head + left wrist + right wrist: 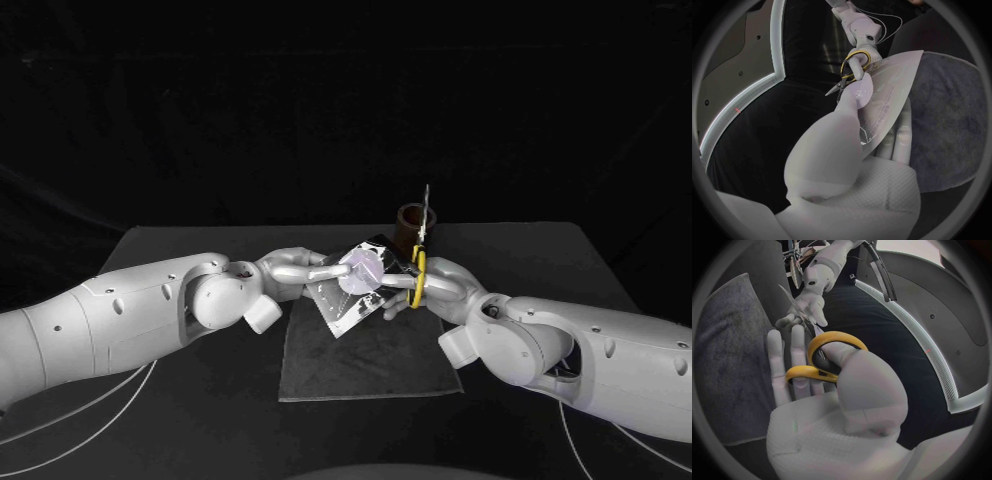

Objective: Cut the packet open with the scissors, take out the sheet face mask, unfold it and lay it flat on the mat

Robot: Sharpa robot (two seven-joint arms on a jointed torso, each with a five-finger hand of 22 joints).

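Head view: left hand (299, 268) grips packet (340, 300) over mat (378, 362), right hand (450, 284) grips scissors (420, 252), blades off the packet, so cut looks unstarted; mask removal, unfolding, laying remain.

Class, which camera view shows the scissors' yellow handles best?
The right wrist view: the scissors sit large, handles on the right hand. The head view shows them slim, blades up; the left wrist view, small, beside the packet.

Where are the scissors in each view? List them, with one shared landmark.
Head view: scissors at centre, in the right hand.
Left wrist view: scissors beyond the packet, in the right hand.
Right wrist view: scissors on that hand's fingers.
Shared landmark: grey mat.
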